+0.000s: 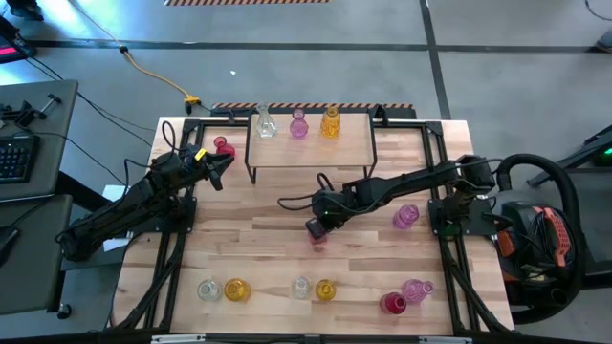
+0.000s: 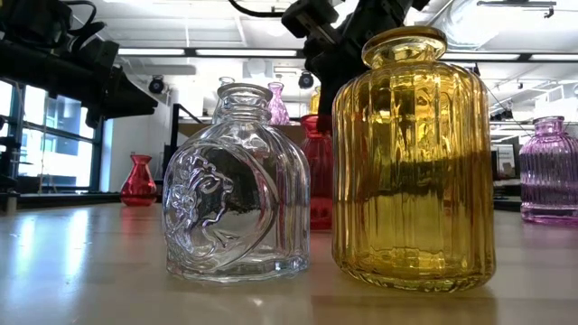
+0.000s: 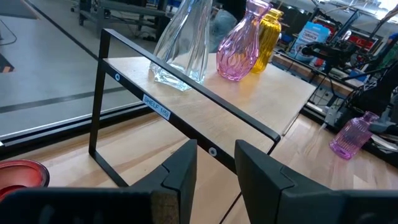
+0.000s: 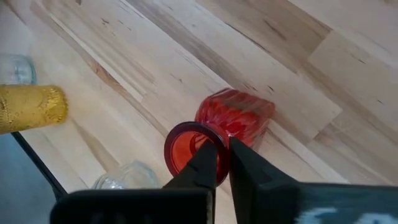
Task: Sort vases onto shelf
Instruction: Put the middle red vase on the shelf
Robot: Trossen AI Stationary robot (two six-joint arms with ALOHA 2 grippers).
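The right gripper point(image 4: 222, 155) is hovering over the middle of the light butcher-block worktop point(image 1: 268, 239), its jaws pinched shut on the rim of a red ribbed glass vase point(image 4: 233, 118), with one finger inside the mouth and the other outside the neck. The left gripper point(image 3: 214, 171) is waiting near the left front leg of the low light-wood shelf on black wire legs point(image 1: 311, 153), its jaws standing partly apart and holding nothing. Three vases are standing in a row along the back of the shelf: a clear twisted glass vase point(image 1: 265, 122), a pink bulbous glass vase point(image 1: 298, 124) and an amber-yellow glass vase point(image 1: 330, 122). A small red vase point(image 1: 224, 146) is sitting on the worktop just left of the shelf, close to the left gripper. A pale purple ribbed vase point(image 1: 405, 217) is standing on the right side of the worktop beside the right arm. Along the near edge, a clear vase point(image 1: 208, 290), a yellow vase point(image 1: 236, 290), another clear vase point(image 1: 300, 288), another yellow vase point(image 1: 325, 290), a magenta vase point(image 1: 393, 304) and a pink-purple vase point(image 1: 415, 290) are standing.
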